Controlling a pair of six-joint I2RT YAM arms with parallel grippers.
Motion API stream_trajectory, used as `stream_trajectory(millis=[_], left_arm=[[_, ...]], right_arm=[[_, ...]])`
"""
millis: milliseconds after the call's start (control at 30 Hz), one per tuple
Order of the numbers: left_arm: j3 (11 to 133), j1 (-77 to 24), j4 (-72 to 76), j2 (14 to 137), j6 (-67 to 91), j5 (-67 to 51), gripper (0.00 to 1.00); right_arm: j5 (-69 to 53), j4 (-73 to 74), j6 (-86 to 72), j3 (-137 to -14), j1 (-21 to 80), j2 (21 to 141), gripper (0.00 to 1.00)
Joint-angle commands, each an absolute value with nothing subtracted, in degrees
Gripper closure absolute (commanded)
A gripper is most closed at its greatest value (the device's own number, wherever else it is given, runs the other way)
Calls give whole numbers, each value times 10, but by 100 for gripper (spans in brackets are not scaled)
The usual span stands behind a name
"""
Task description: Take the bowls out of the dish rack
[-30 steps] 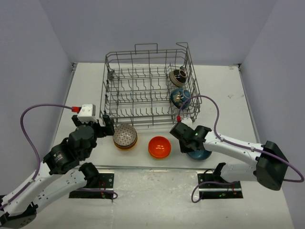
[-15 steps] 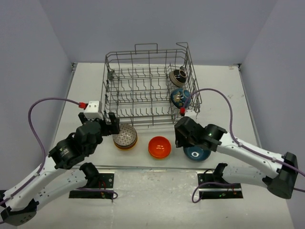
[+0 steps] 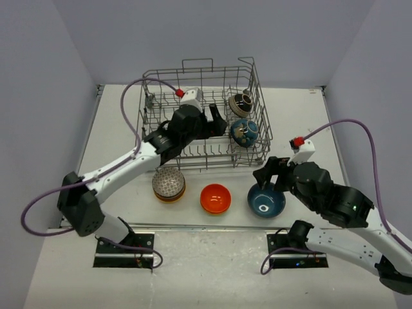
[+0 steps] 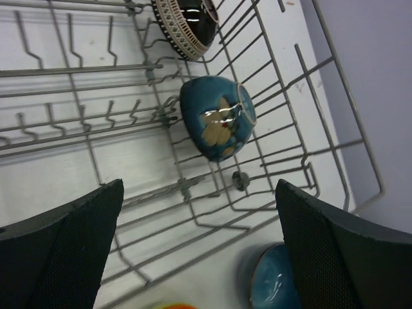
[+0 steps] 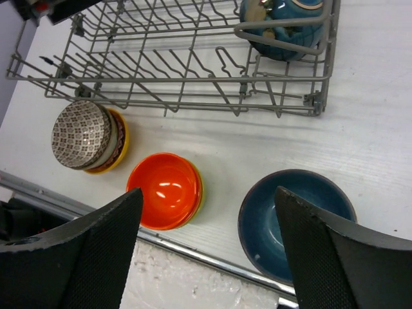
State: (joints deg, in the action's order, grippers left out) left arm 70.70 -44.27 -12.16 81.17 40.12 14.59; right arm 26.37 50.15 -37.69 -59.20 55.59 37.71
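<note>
The grey wire dish rack (image 3: 193, 122) stands at the back middle of the table. Two bowls lean on their sides at its right end: a black-and-cream bowl (image 3: 241, 103) (image 4: 187, 22) and a dark teal patterned bowl (image 3: 244, 132) (image 4: 215, 119) (image 5: 283, 19). My left gripper (image 3: 220, 123) (image 4: 199, 248) is open inside the rack, just left of the teal bowl and touching nothing. My right gripper (image 3: 270, 181) (image 5: 206, 251) hangs open and empty above the blue bowl (image 3: 266, 199) (image 5: 283, 219), which sits upright on the table in front of the rack.
In front of the rack sit an orange bowl nested in a yellow-rimmed one (image 3: 215, 198) (image 5: 166, 190) and a stack topped by a patterned bowl standing upright (image 3: 168, 185) (image 5: 90, 135). The table's metal front edge (image 5: 193, 254) runs just below them. Upright tines fill the rack.
My right gripper opened, let go of the blue bowl on the table and drew back. My left arm swung from the front left up into the rack, beside the teal bowl.
</note>
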Motion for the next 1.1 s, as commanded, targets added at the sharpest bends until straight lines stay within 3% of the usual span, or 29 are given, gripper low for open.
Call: stream_trajectory(millis=[0,267,600,1067], left_arm=[[759,-414,-38,889,489,24,0],[784,-397,44,1020,574,48,0],[784,-381,171,1119,598,-49,0],[725,-374,347,1159,640,-138,0]], right_arm=[[312,484,-368,-571,559,352,15],[271,459,-364,-523,559,268,2],[299,498,-345,-535,559,279,1],[328,519,-333,-551,559,280,1]])
